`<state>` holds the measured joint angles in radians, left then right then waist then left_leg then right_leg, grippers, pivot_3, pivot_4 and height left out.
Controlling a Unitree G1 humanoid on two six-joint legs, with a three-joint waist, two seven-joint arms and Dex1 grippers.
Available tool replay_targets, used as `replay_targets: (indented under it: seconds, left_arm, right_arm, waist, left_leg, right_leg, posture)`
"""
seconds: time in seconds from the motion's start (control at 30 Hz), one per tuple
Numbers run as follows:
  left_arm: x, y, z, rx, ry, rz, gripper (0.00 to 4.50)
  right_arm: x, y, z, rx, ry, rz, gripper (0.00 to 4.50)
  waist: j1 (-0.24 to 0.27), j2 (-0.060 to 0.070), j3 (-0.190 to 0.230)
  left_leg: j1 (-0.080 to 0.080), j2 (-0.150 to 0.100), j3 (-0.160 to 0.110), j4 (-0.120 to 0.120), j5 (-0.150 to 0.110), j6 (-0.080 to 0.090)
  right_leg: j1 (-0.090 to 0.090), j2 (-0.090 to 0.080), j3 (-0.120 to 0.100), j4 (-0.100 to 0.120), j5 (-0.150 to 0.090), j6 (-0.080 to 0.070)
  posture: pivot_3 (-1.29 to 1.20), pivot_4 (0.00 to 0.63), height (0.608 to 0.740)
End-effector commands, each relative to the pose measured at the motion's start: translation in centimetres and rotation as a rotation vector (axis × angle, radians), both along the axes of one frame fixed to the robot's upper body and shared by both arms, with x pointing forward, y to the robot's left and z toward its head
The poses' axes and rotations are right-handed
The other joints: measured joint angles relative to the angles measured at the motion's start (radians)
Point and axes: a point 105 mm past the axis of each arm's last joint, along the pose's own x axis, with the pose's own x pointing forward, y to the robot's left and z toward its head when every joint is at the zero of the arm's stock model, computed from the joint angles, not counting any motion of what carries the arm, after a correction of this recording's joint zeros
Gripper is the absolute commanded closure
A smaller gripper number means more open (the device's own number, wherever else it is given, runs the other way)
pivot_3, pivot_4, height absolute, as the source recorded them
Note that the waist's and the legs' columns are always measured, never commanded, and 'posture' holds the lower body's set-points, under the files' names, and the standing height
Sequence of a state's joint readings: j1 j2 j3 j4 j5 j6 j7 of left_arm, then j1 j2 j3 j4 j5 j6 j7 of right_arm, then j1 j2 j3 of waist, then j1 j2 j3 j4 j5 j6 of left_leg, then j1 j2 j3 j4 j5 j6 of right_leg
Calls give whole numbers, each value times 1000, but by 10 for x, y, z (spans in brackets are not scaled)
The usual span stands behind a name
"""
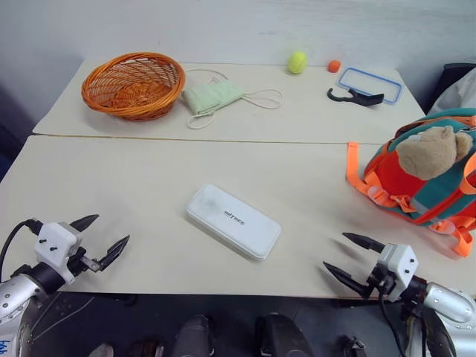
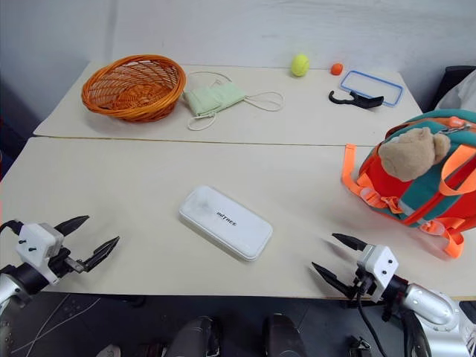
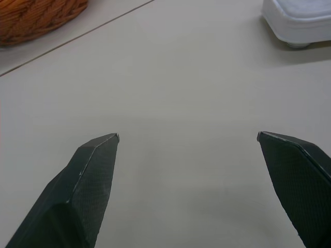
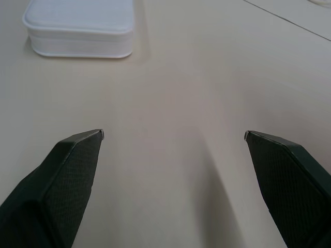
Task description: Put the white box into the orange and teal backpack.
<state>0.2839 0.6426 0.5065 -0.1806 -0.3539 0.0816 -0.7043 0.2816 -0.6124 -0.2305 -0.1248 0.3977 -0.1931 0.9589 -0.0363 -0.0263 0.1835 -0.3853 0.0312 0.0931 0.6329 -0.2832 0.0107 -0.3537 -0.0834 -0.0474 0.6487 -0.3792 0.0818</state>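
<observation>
Your flat, elongated white plastic box with rounded corners (image 1: 233,222) lies on the near cream table (image 1: 134,178), at the centre, its long axis running from about 10 o'clock to 4 o'clock. The small orange backpack with teal top and a tan plush bear (image 1: 428,172) sits at 3 o'clock from it, well apart, at the table's right edge.

Your left hand (image 1: 99,239) hovers at the near left edge, fingers spread wide and holding nothing; from it the box lies toward 2 o'clock. Your right hand (image 1: 344,256) is just as wide open and empty at the near right edge, with the box toward 10 o'clock. The right looks slightly nearer the box's near end (and it is on the backpack's side), so I judge it the likelier arm to lead.

The head views give the whole layout; the right wrist view adds the box's rounded side wall (image 4: 80,45) seen low across the table, and the left wrist view catches one box corner (image 3: 300,23) plus the woven orange basket (image 3: 36,18).
</observation>
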Motion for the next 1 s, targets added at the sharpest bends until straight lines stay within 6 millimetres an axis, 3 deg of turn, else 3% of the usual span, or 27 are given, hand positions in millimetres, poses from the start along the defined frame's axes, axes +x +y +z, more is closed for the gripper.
replay_targets:
  seconds: [0.03, 0.17, 0.27, 0.37, 0.6, 0.77, 0.87, 1.0]
  left_arm:
    - [0, -5, 2, 38, 0, -23, 0]
    - [2, -19, 7, -1, -16, -76, 0]
    - [3, -33, 10, -23, 6, -169, 0]
    - [22, -48, 24, -160, 12, -190, 0]
    - [90, -73, 29, -27, -12, -201, 1975]
    - [122, -104, 24, -11, 5, -315, 3562]
    - [124, -116, 16, 28, 32, -391, 4393]
    - [122, -125, 7, 54, 56, -437, 4454]
  right_arm:
    - [-1, 6, 13, 12, -36, 23, 27]
    - [-4, 13, 12, 8, -13, 62, 27]
    - [-14, 33, 13, 20, 43, 177, 27]
    - [-18, 57, 13, 12, 106, 262, 564]
    - [-14, 84, -5, -83, 165, 353, 2832]
    - [0, 91, -11, -142, 156, 390, 4500]
    - [4, 94, -8, -139, 156, 403, 4500]
    - [12, 93, -6, -148, 134, 364, 4500]
  waist:
    - [4, 0, 0]
    - [9, 0, 0]
    - [11, 0, 0]
    - [11, 0, 0]
    - [15, 0, 0]
    - [9, 0, 0]
    - [10, 0, 0]
    - [11, 0, 0]
  left_leg:
    - [0, 0, 0, 0, 0, 0]
    - [0, 0, 0, 0, 0, 0]
    - [0, 0, -1, 0, 0, 0]
    - [0, 0, -1, 1, 0, 0]
    - [0, -1, -2, 3, 3, -6]
    - [-3, 0, 0, 8, 4, -6]
    - [-5, 0, 0, 12, 3, -6]
    - [-5, 0, -1, 13, 3, -6]
  right_leg:
    - [0, 0, 0, 0, 0, 0]
    - [0, 0, 0, 0, 0, 0]
    - [0, 0, 0, 0, 0, 0]
    - [0, 0, -1, 0, 0, 0]
    - [0, 0, -1, 4, 0, 0]
    - [-2, 2, -1, 5, 0, 0]
    - [-3, 2, -1, 7, 0, 0]
    - [-3, 2, -1, 8, 0, 0]
  posture:
    - [0, 150, 740]
    - [0, 150, 740]
    - [0, 150, 740]
    - [0, 150, 740]
    - [0, 150, 740]
    - [0, 150, 740]
    - [0, 150, 740]
    - [0, 150, 740]
